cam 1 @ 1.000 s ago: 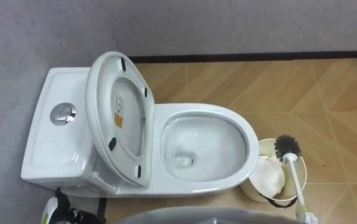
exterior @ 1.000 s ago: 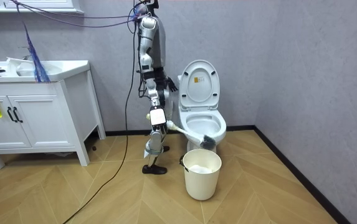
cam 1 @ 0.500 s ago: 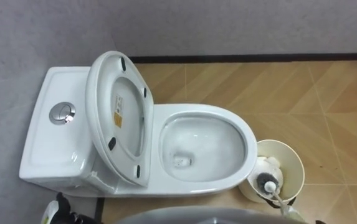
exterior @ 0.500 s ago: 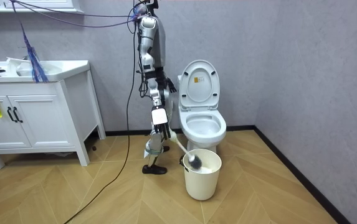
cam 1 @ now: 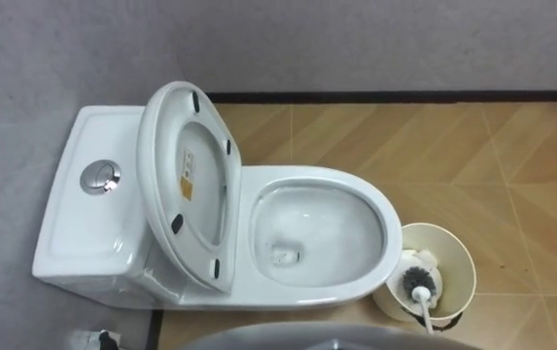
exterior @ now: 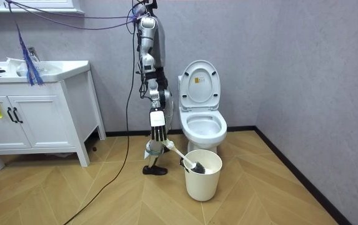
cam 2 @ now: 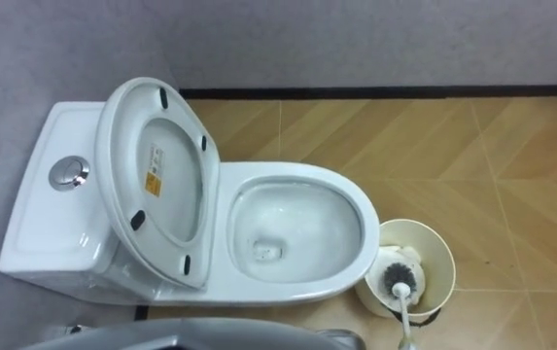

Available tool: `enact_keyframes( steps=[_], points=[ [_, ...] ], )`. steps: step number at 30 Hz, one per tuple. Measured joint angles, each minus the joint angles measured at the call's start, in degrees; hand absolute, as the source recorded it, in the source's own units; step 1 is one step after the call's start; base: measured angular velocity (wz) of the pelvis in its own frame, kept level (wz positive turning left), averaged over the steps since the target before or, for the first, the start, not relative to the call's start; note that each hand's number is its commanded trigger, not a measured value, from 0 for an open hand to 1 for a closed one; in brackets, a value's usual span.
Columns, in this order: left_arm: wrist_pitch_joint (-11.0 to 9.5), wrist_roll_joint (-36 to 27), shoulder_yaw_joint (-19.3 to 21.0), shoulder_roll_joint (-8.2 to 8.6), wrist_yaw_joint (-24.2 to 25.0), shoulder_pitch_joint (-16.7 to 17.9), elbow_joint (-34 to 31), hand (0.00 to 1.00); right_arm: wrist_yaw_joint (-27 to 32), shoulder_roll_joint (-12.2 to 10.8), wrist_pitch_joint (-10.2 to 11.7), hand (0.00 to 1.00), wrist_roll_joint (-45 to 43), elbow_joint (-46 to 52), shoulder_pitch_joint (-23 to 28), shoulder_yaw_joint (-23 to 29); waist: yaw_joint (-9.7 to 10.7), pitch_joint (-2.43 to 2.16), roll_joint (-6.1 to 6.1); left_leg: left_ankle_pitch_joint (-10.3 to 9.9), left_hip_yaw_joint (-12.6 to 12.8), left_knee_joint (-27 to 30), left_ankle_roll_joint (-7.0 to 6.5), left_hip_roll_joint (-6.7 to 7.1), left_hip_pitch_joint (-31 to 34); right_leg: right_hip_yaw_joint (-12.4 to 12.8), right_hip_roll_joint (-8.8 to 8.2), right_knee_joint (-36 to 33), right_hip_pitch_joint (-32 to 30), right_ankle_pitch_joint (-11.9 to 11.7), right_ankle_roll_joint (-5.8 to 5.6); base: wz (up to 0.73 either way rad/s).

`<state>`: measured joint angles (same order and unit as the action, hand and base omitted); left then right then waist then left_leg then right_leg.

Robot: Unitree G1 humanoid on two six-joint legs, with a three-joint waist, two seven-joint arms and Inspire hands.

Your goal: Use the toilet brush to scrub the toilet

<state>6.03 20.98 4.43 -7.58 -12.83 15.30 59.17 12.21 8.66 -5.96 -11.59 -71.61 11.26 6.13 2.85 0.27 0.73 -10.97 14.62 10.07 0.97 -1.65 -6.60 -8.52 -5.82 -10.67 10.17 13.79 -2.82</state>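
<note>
Wood floor [cam 1: 511, 146] beside the toilet [cam 1: 391, 229] carries a cream bucket [cam 1: 469, 264], and the brush [cam 1: 417, 282], whose head rode above the rim a second ago, now stands head-down inside it, handle slanting up toward the right hand [exterior: 159, 128]. Whether that hand is clamped on the handle or letting go I cannot tell from the room view, nor can I read the left hand [cam 1: 103, 338] at the left eye view's lower edge. Brushing looks done; releasing the brush seems to be what remains.
</note>
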Motion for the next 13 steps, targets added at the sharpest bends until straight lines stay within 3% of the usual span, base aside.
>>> enact_keyframes(
  steps=[5, 13],
  points=[
    [0.3, 1.0, 0.1, -0.04, 0.6, -0.2, -0.1, 0.0, -2.8, 0.0, -1.0, 0.0, 0.0, 0.0, -0.6, -0.3, 0.0, -0.12, 0.24, 0.0, -0.7, 0.0, -0.04, 0.21, 0.1, 0.0, -0.07, 0.2, 0.0, 0.1, -0.04, 0.0],
    [3.3, 5.0, 0.4, -0.04, 3.8, -0.7, -0.5, 0.0, -10.8, 0.0, -4.1, 0.0, -0.1, -1.0, -1.1, -3.0, -0.1, -0.18, 1.3, -0.2, -1.8, 0.1, 0.01, 0.43, 0.0, -0.3, -0.07, 1.1, 0.9, 0.1, -0.12, 0.03]
  ],
)
